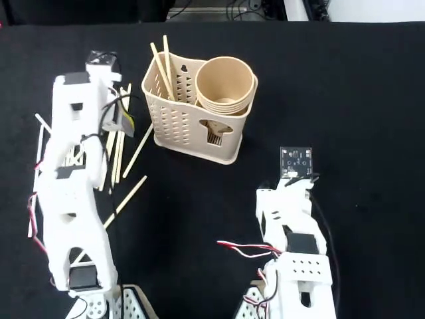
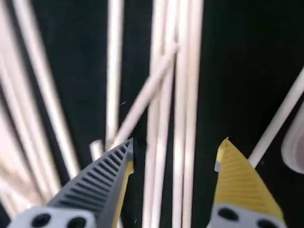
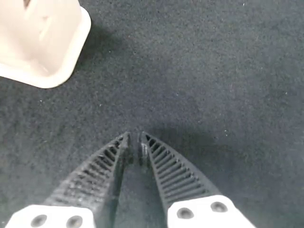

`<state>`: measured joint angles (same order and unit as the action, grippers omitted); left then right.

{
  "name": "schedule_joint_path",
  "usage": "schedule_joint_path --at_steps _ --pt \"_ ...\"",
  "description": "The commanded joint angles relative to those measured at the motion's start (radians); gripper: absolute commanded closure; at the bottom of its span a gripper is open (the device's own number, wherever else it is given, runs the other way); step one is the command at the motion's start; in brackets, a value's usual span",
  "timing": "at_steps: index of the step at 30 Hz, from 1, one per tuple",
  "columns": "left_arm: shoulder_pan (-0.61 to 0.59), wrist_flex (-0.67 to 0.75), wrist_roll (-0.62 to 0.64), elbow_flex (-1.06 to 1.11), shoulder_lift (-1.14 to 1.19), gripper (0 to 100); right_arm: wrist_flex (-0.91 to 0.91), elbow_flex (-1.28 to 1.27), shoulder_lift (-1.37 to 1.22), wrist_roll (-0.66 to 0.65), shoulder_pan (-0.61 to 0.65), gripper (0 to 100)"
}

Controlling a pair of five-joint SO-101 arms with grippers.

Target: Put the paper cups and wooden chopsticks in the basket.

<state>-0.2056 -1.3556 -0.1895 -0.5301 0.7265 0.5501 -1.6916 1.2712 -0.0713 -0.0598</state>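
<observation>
A beige slotted basket [image 1: 174, 123] stands at the back middle of the black table. Stacked paper cups [image 1: 226, 85] sit in its right half and two wooden chopsticks [image 1: 166, 66] lean in its left half. Several more chopsticks [image 1: 114, 151] lie in a loose pile left of the basket. My left gripper [image 2: 176, 142] hangs open just above that pile, with a few chopsticks [image 2: 164, 114] running between its fingers. In the high view the left gripper [image 1: 119, 116] is beside the basket's left wall. My right gripper [image 3: 135, 137] is shut on nothing, low over bare cloth in front of the basket's corner [image 3: 47, 47].
Two single chopsticks [image 1: 137, 151] [image 1: 126, 197] lie apart from the pile, toward the table's middle. The right arm [image 1: 289, 212] stands at the front right, with red and white wires [image 1: 246, 248] trailing from it. Bare black cloth spreads to the right of the basket.
</observation>
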Motion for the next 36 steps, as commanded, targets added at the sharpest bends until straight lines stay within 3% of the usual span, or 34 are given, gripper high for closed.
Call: schedule_joint_path --at_steps 1,8,16,28,36 --pt "0.019 -0.006 -0.006 -0.097 0.048 73 -0.014 0.004 0.015 -0.005 0.015 95.7" --pt "0.021 -0.006 -0.015 -0.124 0.072 98 -0.014 0.004 0.015 -0.005 0.015 95.7" --pt "0.033 -0.064 -0.015 -0.151 0.066 97 -0.014 0.004 0.015 -0.005 0.015 95.7" --pt "0.035 -0.407 -0.014 -0.613 0.066 97 -0.014 0.004 0.015 -0.005 0.015 95.7" --pt "0.035 -0.407 0.002 -0.677 0.066 97 -0.015 0.004 0.015 -0.005 0.015 95.8"
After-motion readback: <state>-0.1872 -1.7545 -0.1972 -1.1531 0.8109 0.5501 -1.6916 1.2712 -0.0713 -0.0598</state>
